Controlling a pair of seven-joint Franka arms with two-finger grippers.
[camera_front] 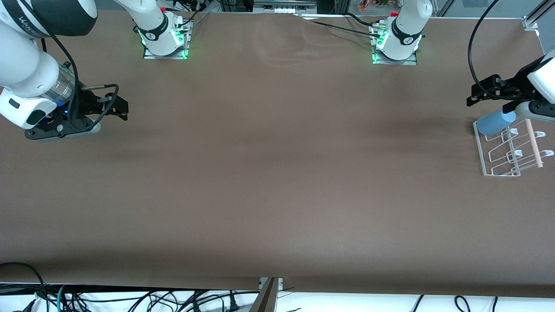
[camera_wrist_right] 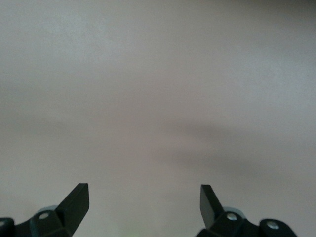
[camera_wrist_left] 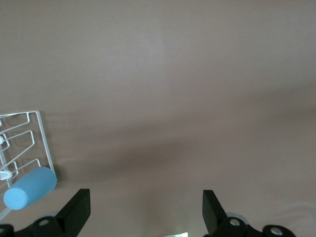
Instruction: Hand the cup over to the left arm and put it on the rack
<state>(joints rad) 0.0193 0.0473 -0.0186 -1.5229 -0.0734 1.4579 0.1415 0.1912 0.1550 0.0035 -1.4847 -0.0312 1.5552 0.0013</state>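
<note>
Cup: the light-blue tumbler you are tracking lies tilted on the rack, propped on the prongs at the rack's corner that is farthest from the front camera and toward the middle of the table. In the left wrist view you see the same cup resting against the white wire frame, its flat end turned toward the lens.

Rack: white wire loops with one light wooden dowel across the top, standing on the brown table at the left arm's end.

Left gripper: you find it high in the air, well above the cup's level, over bare table, fingers spread wide and empty; in its own wrist view both fingertips stand well apart with only tabletop between them.

Right gripper: it waits over the right arm's end of the table, well apart from the rack. Its fingers are likewise spread, holding nothing.
</note>
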